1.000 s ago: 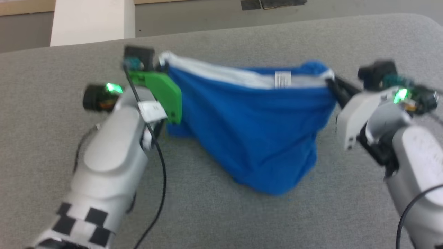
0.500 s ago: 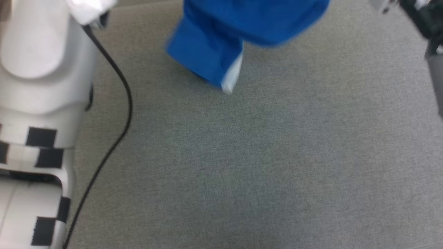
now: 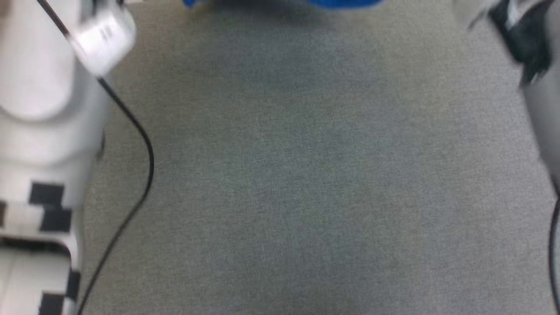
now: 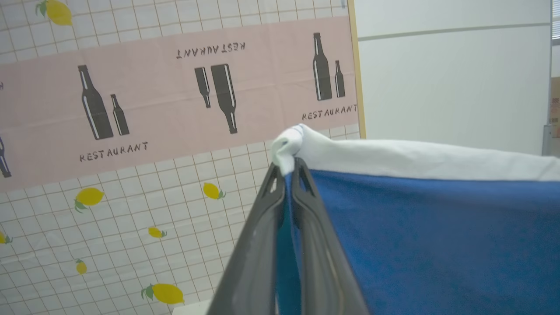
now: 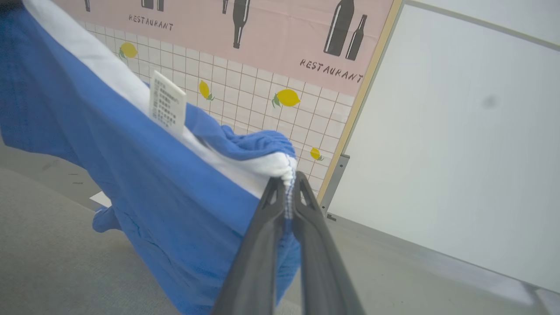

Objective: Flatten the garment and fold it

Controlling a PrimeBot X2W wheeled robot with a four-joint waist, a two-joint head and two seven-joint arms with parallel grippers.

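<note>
Above the grey desk (image 3: 306,175), the left tool (image 4: 286,169) and the right tool (image 5: 288,183) each clamp a white-hemmed corner of the garment (image 4: 437,240), which hangs stretched between them.

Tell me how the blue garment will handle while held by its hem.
Probably floppy: the garment sags in loose folds between the left gripper and right gripper. Likely light: two thin pinches at its white hem carry it. It may bunch when lowered onto the grey surface.
</note>
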